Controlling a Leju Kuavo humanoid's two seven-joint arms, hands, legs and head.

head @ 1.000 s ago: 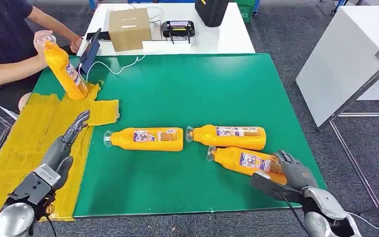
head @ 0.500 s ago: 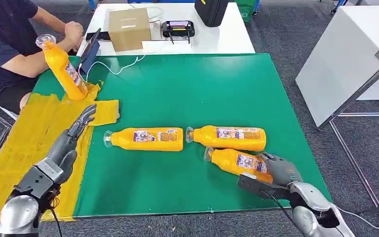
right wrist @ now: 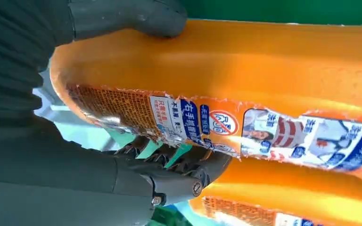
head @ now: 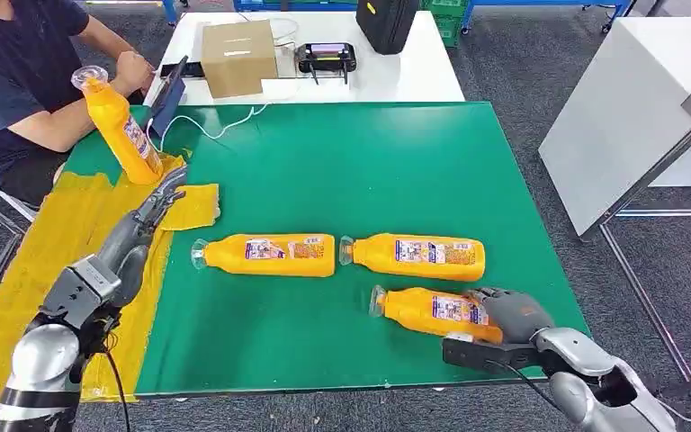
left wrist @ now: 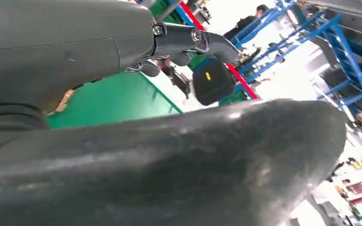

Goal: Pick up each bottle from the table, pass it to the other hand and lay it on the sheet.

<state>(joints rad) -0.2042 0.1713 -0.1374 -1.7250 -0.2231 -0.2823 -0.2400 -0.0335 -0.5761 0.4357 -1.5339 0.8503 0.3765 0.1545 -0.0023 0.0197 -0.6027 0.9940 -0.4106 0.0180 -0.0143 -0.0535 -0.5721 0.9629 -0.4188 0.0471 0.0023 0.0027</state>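
Three orange bottles lie on the green table (head: 369, 171). My right hand (head: 515, 315) grips the nearest bottle (head: 427, 310) at its base end. In the right wrist view the thumb (right wrist: 132, 16) lies over this bottle (right wrist: 245, 70) and the fingers (right wrist: 179, 162) curl under it. The other two bottles (head: 270, 255) (head: 418, 255) lie in a row just beyond. A fourth bottle (head: 124, 130) stands tilted at the far corner of the yellow sheet (head: 45, 270). My left hand (head: 148, 214) hovers open over the sheet, fingers stretched forward (left wrist: 184, 40).
A person in a dark shirt (head: 18, 72) sits at the far left, one hand (head: 132, 68) near the standing bottle. Behind the green table a white table (head: 396, 76) carries a cardboard box (head: 238, 56), a controller (head: 326, 56) and a black case. Another white table (head: 630, 108) stands right.
My right hand has closed around the nearest bottle and dragged it a little closer to me. My left hand has reached further forward over the sheet. The person has let go of the standing bottle.
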